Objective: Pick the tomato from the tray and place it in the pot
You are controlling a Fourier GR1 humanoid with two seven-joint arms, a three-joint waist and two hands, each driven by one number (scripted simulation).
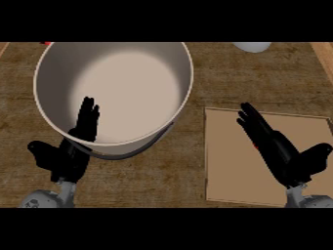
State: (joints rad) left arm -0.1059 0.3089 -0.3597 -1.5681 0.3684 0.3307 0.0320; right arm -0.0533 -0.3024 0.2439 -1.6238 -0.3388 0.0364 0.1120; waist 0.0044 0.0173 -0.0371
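From the head view I see a large white pot (114,93) standing on the brown counter (10,132), at the left side. My left hand (72,146) is in front of the pot, fingers straight and pointing up over its near rim, holding nothing. At the right lies a flat tan tray (234,180). My right hand (280,151) is above the tray with the fingers stretched out, open as well. The tomato on the tray is mostly hidden under my right hand, with a bit of red showing at the hand's left edge; another small red spot (47,43) shows behind the pot's far left rim, and I cannot tell what it is. A pale round object (252,46) sits at the far edge.
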